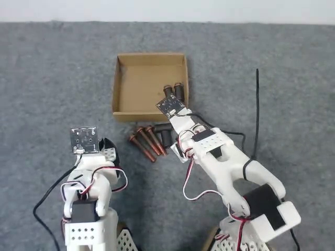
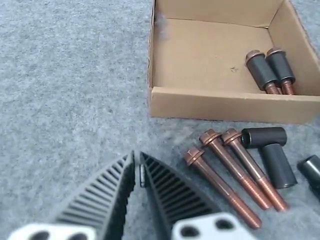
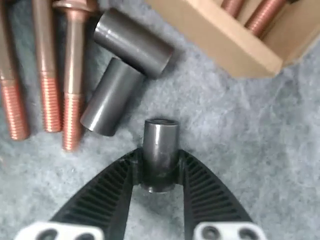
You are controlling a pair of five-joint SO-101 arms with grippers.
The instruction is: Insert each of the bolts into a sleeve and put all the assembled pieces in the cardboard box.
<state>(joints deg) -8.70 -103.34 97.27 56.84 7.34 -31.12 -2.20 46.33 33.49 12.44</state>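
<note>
Status:

- Right pincer: part open around one sleeve, fingers at its lower half, with the open end pointing away from the wrist camera. It sits just off the near wall of the cardboard box, close to the box's right corner. Can't tell whether the sleeve touches the surface.
- Left pincer: fingers pressed together with nothing between them. It is over bare carpet on the left side of the bolts and apart from them.
- Box: two assembled pieces, bolt-in-sleeve, lie side by side touching in the near right corner, heads toward the far wall.
- Three loose bolts lie roughly parallel on the surface just in front of the box's near wall, heads toward the box. They are close together, between the two arms.
- Two loose sleeves lie on their sides right beside the bolts, on the right arm's side. They touch each other at an angle, and one lies against the nearest bolt. The sleeve between the right fingers is just beside them, not touching.
</note>
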